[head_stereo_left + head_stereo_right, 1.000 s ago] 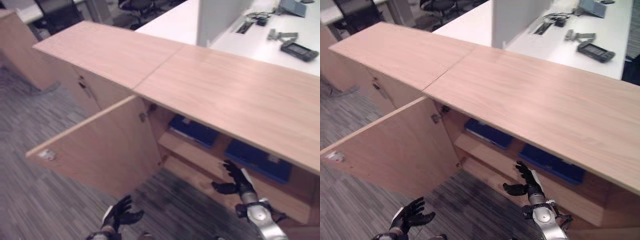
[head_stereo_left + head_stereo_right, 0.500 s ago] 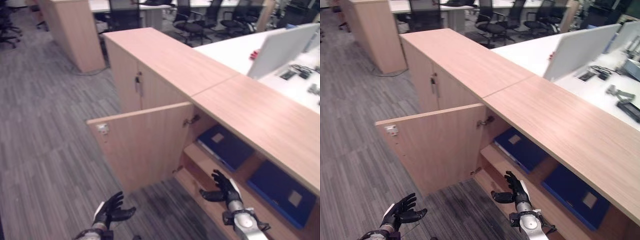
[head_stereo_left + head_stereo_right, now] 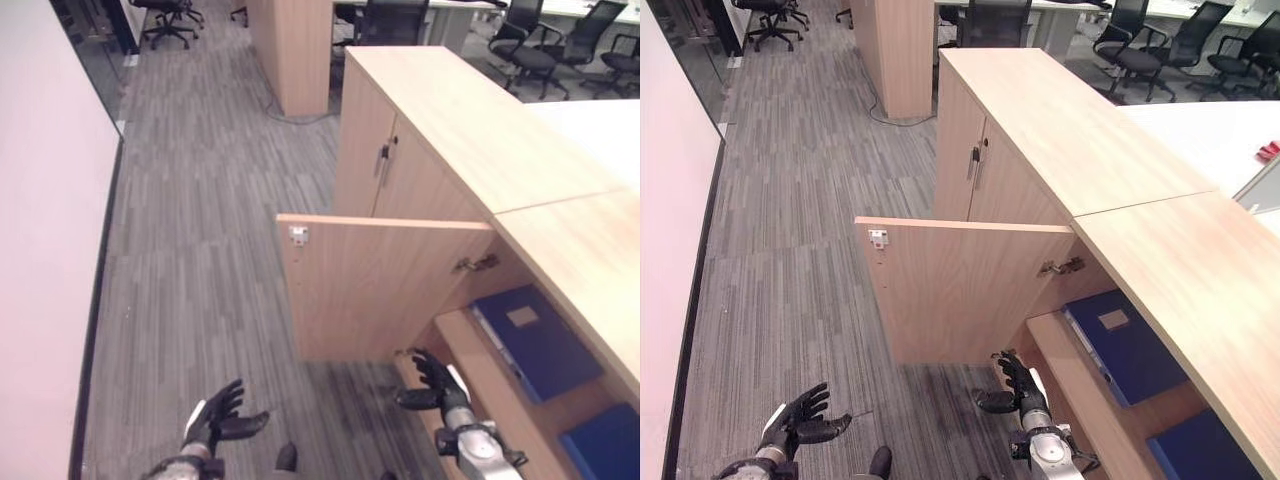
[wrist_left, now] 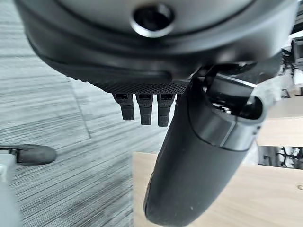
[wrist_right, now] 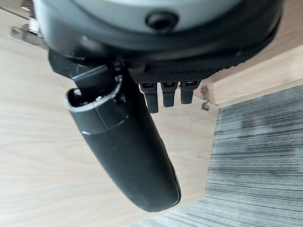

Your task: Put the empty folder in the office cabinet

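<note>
on the shelf, folder (image 3: 535, 340) half-hidden

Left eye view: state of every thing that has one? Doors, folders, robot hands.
Open cabinet door: swung out wide, inside of the cabinet exposed.
Neighbouring cabinet doors: shut.
Blue folder: lying flat on the shelf inside the cabinet.
Second blue folder: lying on the same shelf, further right, partly cut off.
Left robot hand: open, empty, over the carpet.
Right robot hand: open, empty, at the shelf's front edge.

Folders (image 3: 535, 340) in cabinet (image 3: 470, 130), right of door (image 3: 380, 285)
</note>
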### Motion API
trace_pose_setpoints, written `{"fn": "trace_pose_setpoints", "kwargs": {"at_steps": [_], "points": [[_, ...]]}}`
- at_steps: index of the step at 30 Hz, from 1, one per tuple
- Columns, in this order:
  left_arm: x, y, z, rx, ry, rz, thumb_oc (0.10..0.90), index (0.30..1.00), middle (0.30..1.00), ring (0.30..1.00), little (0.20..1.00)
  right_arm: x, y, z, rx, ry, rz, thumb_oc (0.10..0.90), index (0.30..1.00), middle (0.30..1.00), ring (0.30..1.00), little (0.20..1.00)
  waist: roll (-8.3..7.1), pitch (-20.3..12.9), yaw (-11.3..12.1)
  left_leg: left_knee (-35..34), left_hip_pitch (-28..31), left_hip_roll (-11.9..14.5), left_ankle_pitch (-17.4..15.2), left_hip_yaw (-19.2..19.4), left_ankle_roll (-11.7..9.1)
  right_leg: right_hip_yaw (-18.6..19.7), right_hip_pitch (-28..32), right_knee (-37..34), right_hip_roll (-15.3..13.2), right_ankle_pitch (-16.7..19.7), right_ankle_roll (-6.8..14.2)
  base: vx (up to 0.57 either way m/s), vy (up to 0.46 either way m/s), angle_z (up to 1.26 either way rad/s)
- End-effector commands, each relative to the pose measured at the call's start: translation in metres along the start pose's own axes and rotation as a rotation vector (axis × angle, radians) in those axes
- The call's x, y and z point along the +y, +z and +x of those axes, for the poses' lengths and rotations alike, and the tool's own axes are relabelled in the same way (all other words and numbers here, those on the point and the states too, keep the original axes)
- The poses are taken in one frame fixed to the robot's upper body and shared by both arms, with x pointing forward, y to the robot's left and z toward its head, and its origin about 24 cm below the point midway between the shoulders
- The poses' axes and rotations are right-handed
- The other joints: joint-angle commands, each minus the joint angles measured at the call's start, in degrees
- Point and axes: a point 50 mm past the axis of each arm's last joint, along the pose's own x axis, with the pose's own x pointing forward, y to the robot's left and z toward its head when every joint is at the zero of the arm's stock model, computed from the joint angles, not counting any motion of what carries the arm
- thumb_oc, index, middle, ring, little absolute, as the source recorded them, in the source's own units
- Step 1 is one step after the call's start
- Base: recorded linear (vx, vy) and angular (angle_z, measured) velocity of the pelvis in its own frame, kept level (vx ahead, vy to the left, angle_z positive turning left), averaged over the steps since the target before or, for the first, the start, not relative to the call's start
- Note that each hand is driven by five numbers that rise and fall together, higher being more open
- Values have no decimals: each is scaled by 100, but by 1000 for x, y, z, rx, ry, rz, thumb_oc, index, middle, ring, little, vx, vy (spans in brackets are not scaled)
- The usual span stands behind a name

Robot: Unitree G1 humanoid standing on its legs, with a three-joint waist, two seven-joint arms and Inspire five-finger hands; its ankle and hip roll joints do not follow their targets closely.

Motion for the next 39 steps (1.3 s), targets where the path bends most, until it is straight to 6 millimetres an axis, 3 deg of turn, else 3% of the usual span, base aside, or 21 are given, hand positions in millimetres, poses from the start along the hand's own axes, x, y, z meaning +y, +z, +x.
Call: {"fn": "trace_pose_setpoints", "kwargs": {"at_steps": [1, 8, 18, 19, 21, 23, 27, 32, 39], "points": [[-6, 51, 17, -225, -26, 6, 800, 900, 900, 900, 900, -22, 38, 6, -193, -49, 6, 800, 900, 900, 900, 900, 169, -217, 47, 125, 494, -55, -728, 266, 59, -141, -20, 609, -406, -219, 573, 26, -21, 11], [-2, 63, 18, -271, 6, 5, 800, 900, 900, 900, 900, -26, 28, 0, -160, -58, 2, 800, 900, 900, 900, 900, 220, -298, -57, 42, 638, -38, -761, 237, 8, -273, 124, 439, -436, -182, 566, 27, -17, 4], [12, 113, 32, -409, 99, 52, 800, 900, 900, 900, 900, -22, 23, -3, -145, -14, -39, 800, 900, 900, 900, 900, 266, -446, -347, -16, 897, -12, -839, 478, -12, -81, 136, 418, -431, -141, 570, 35, 15, -12], [20, 129, 34, -449, 122, 83, 800, 900, 900, 900, 900, -22, 21, -3, -133, -6, -54, 800, 900, 900, 900, 900, 280, -486, -427, -27, 963, -5, -859, 545, -15, -16, 138, 423, -431, -133, 576, 56, 28, -25], [25, 135, 34, -463, 135, 93, 800, 900, 900, 900, 900, -23, 21, -3, -134, -6, -59, 800, 900, 900, 900, 900, 281, -495, -456, -30, 986, 3, -866, 573, -17, 9, 138, 426, -431, -129, 580, 41, 18, -31], [41, 160, 34, -516, 181, 120, 800, 900, 900, 900, 900, -23, 20, -4, -127, 6, -69, 800, 900, 900, 900, 900, 284, -543, -556, -46, 1064, 9, -886, 680, -21, 97, 129, 432, -427, -100, 602, 56, 26, -16], [63, 186, 32, -561, 246, 126, 800, 900, 900, 900, 900, -22, 20, -4, -125, 32, -89, 800, 900, 900, 900, 900, 285, -579, -691, -47, 1123, 12, -918, 836, -25, 250, 51, 459, -437, -42, 647, 34, 26, -21], [86, 210, 29, -593, 309, 125, 800, 900, 900, 900, 900, -22, 23, -2, -130, 58, -104, 800, 900, 900, 900, 900, 264, -601, -837, -47, 1159, 7, -937, 1028, -24, 430, -70, 483, -441, 51, 711, 19, 31, -23], [103, 238, 24, -635, 351, 126, 800, 900, 900, 900, 900, -20, 24, -1, -129, 88, -120, 800, 900, 900, 900, 900, 194, -607, -943, -47, 1200, 4, -969, 1168, -22, 578, -145, 484, -447, 164, 780, 18, 26, -13]]}}
